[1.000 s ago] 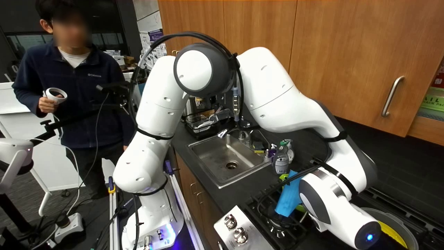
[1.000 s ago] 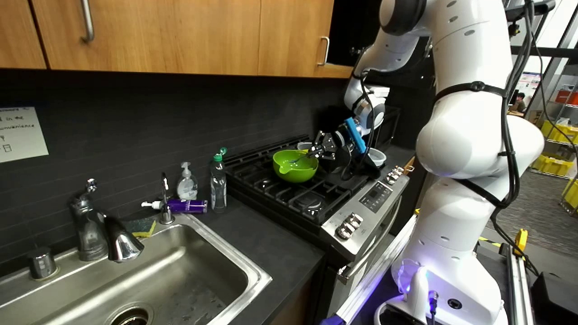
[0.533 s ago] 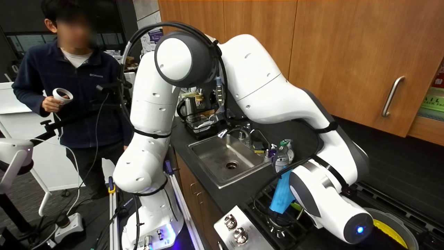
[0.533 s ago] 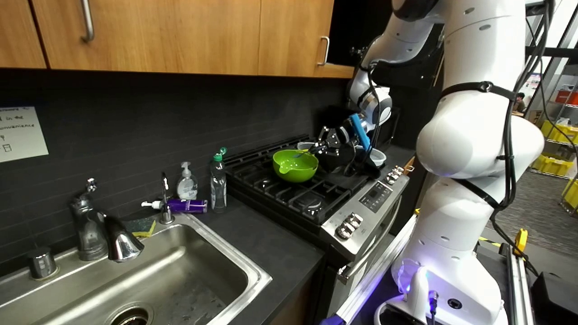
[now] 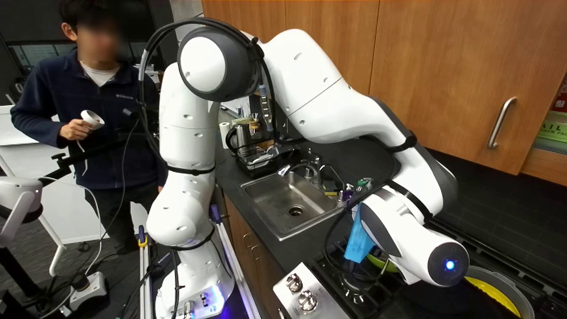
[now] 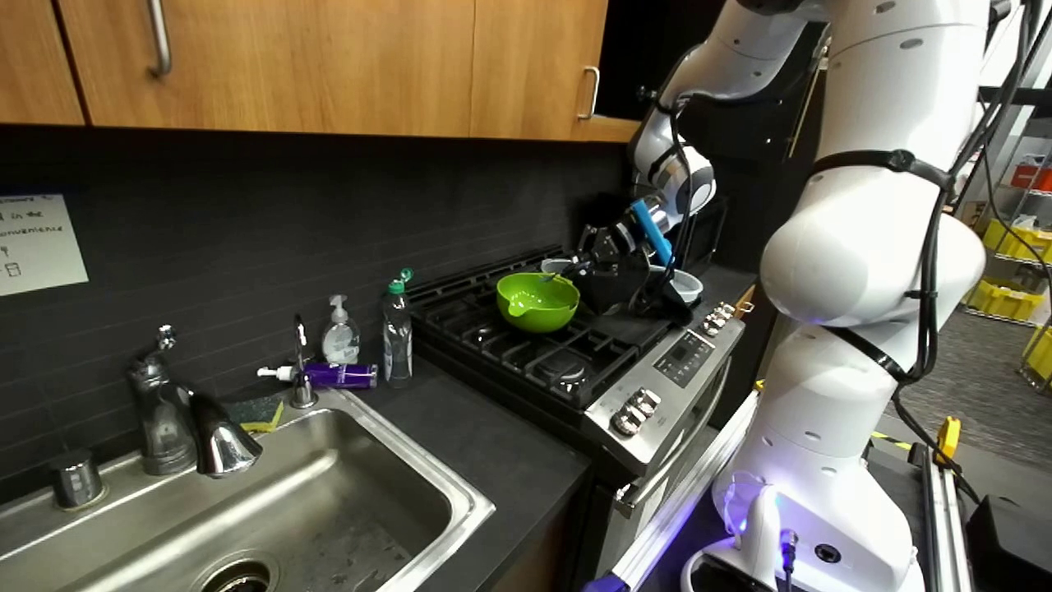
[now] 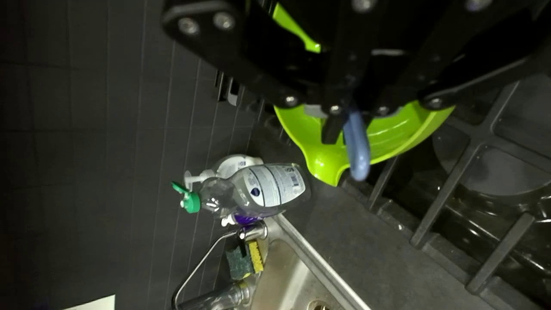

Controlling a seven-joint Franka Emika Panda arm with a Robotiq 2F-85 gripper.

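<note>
Grasp looks done, release not yet: gripper (image 7: 347, 118) is pinched on a blue utensil (image 7: 358, 153) whose free end sticks out over the bowl (image 6: 538, 319), can't tell if it touches the bowl or just hangs above it.

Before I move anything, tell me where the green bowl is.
In an exterior view, the green bowl sits on the stovetop near the picture's middle, right of the green-capped bottle; the end effector is at the bowl's upper right.
</note>
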